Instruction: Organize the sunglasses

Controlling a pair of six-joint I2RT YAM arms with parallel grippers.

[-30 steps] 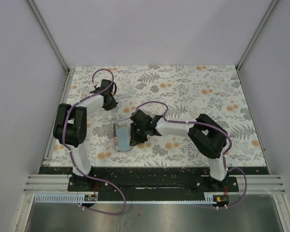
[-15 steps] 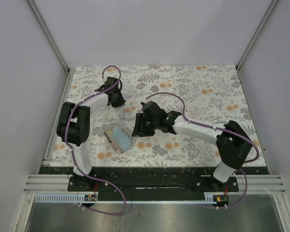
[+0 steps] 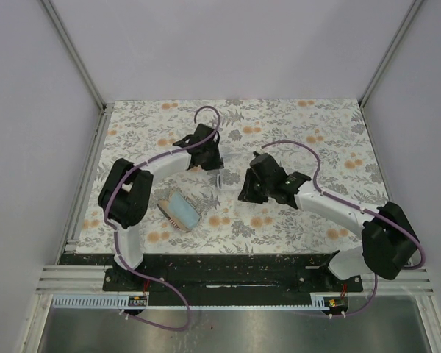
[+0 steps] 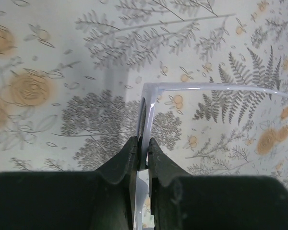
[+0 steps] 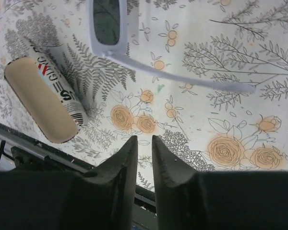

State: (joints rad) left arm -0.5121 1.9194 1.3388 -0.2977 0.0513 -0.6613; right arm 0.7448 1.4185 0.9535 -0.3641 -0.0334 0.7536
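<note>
The sunglasses point(image 4: 151, 103), with a thin pale frame and dark lenses, hang from my left gripper point(image 4: 143, 143), which is shut on the frame's front. One temple point(image 4: 221, 87) sticks out to the right. In the top view the left gripper point(image 3: 209, 163) holds them point(image 3: 219, 179) over the mat's middle. My right gripper point(image 3: 244, 193) hovers just right of them. In the right wrist view its jaws point(image 5: 144, 141) stand a narrow gap apart and empty, with the sunglasses point(image 5: 107, 21) ahead of them.
The oval stars-and-stripes case point(image 3: 180, 211) lies open on the floral mat point(image 3: 316, 140) at the front left. The right wrist view shows its tan inside point(image 5: 38, 103). A metal rail point(image 3: 220, 279) runs along the near edge.
My left gripper has swung right toward the middle with the sunglasses. My right gripper has left the case and moved right. The case has shifted slightly left.
</note>
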